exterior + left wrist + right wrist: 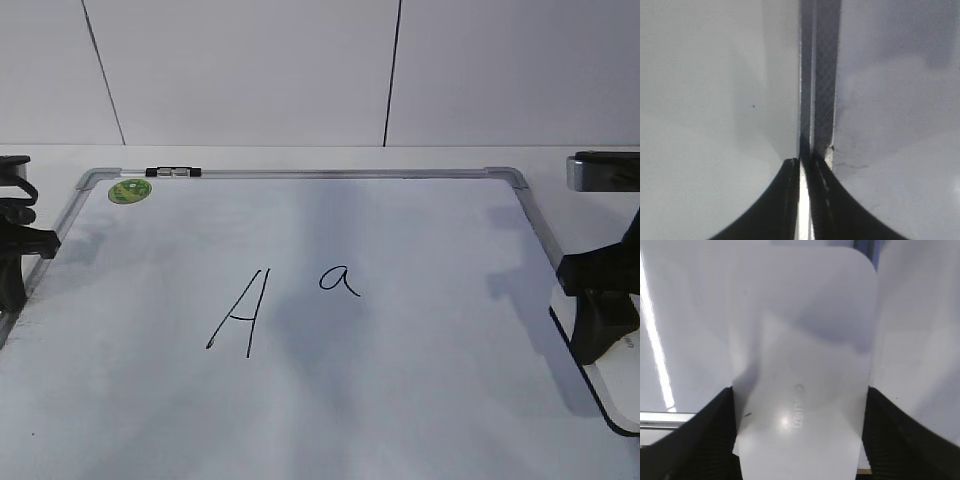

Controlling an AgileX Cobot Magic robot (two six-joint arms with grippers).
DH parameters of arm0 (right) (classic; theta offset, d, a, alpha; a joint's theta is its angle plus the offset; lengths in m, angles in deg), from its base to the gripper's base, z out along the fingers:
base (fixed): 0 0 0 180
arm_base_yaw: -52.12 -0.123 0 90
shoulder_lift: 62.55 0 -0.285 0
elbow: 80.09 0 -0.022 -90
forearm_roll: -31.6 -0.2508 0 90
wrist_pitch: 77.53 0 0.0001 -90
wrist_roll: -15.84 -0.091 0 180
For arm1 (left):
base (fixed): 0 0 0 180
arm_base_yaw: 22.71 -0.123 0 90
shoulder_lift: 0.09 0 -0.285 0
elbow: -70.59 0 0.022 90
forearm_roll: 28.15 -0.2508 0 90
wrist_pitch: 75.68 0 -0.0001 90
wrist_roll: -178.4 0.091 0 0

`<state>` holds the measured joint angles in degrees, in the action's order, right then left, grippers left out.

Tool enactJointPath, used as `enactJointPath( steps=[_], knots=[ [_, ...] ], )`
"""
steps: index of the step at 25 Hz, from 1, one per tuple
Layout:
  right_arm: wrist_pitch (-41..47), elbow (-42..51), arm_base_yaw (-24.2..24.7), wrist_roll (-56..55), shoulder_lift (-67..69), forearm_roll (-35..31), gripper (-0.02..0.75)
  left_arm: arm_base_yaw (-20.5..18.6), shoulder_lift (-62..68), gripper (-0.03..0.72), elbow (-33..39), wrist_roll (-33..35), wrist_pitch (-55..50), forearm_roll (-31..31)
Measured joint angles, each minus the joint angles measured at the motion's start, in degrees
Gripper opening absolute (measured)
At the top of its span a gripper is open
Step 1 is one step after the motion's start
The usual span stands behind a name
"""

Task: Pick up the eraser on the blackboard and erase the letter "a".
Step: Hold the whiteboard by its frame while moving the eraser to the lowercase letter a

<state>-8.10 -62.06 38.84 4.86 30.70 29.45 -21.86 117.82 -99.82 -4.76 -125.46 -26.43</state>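
Two black grippers at opposite edges of a white blackboard (400,400) with a grey aluminium frame, lying flat on a pale table (300,156). Near the middle of the board, a small handwritten letter "a" (340,280) in black marker, just right of a larger angular capital "A" (240,312). Round green sticker (130,190) at the far left corner. At the left edge, the left gripper (805,165), jaws pressed together with only a thin slit between them, hanging over the board's frame. At the right edge, the right gripper (797,435), jaws spread wide and flanking the eraser (805,365), a glossy white rounded block with faint grey lettering; black fingers (705,440) right beside its long sides, actual contact impossible to tell.
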Motion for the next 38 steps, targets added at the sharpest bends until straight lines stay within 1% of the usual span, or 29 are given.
enactJointPath(
  steps=[10,14,19,31,38],
  knots=[
    [0.0,0.0,0.0,0.16,0.0,0.0,0.562,0.0,0.0,0.052,-0.04,0.0,0.0,0.12],
    [0.0,0.0,-0.03,1.57,0.34,-1.39,0.562,0.0,0.0,0.052,-0.04,0.0,0.0,0.21],
    [0.12,-1.36,-1.36,2.41,2.8,-1.72,0.562,0.0,0.0,0.052,-0.04,0.0,0.0,0.21],
    [0.12,-16.38,-7.33,3.16,13.01,-1.61,0.562,0.0,0.0,0.052,-0.04,0.0,0.0,0.21],
    [0.21,-24.91,-13.6,3.42,20.98,-0.22,0.562,0.0,0.0,0.052,-0.04,0.0,0.0,0.21]
  ],
)
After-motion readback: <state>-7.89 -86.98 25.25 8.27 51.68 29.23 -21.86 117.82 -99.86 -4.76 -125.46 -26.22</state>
